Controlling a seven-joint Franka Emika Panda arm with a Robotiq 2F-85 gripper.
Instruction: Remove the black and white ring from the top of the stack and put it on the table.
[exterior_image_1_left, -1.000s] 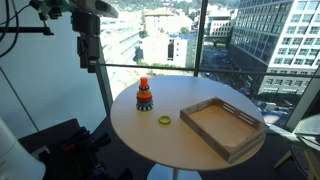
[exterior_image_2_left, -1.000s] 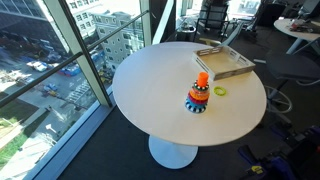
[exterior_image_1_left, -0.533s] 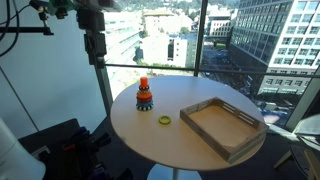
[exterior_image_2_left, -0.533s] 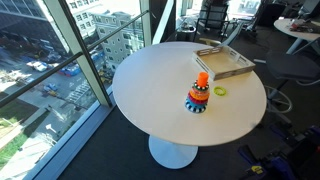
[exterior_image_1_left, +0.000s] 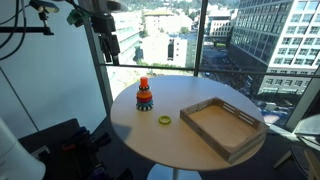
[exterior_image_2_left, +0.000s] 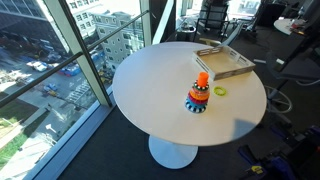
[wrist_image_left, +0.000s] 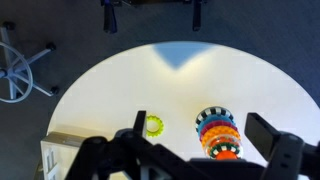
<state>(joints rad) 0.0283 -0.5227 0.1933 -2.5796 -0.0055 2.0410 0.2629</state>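
The stack (exterior_image_1_left: 145, 97) of toy rings stands on the round white table (exterior_image_1_left: 190, 150), left of its middle; it also shows in the other exterior view (exterior_image_2_left: 199, 95). The black and white ring (wrist_image_left: 223, 151) sits high on the stack, just under the orange peg top. My gripper (exterior_image_1_left: 112, 46) hangs high above the table's far left edge, up and left of the stack. In the wrist view its fingers (wrist_image_left: 201, 124) are wide apart and empty, with the stack (wrist_image_left: 216, 132) far below between them.
A yellow-green ring (exterior_image_1_left: 165, 120) lies on the table beside the stack, also seen in the wrist view (wrist_image_left: 153, 125). A rectangular wooden tray (exterior_image_1_left: 222, 127) takes up one side of the table. Large windows stand just behind the table.
My gripper has moved sideways toward the stack, staying high above the table. The stack, the loose ring and the tray have not moved.
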